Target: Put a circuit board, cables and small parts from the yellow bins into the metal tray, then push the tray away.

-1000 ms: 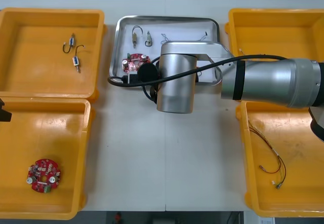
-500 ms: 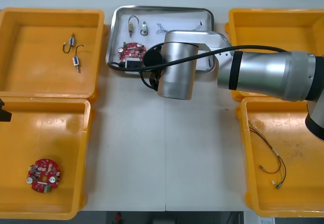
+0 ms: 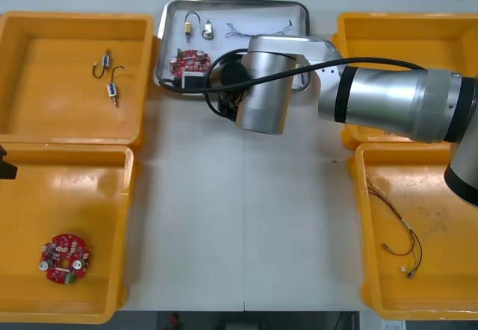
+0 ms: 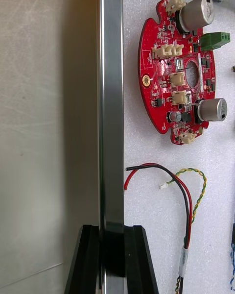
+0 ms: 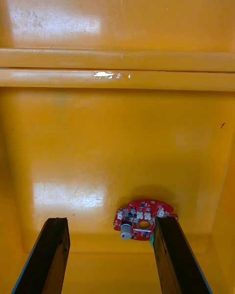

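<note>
The metal tray lies at the table's far edge, white inside. It holds a red circuit board, two small metal parts and a thin cable. My right arm reaches over the tray's near edge and hides its own gripper. In the right wrist view my right gripper is shut on the tray's rim, with the circuit board and a red, black and yellow cable just inside. My left gripper hangs open above a second circuit board.
Yellow bins flank the tray. The far left bin holds small metal parts. The near left bin holds a circuit board. The near right bin holds a cable. The far right bin lies under my right arm.
The tray has slid away from me and a little to the left, with my right arm moving along behind it. The left arm has stayed still.
</note>
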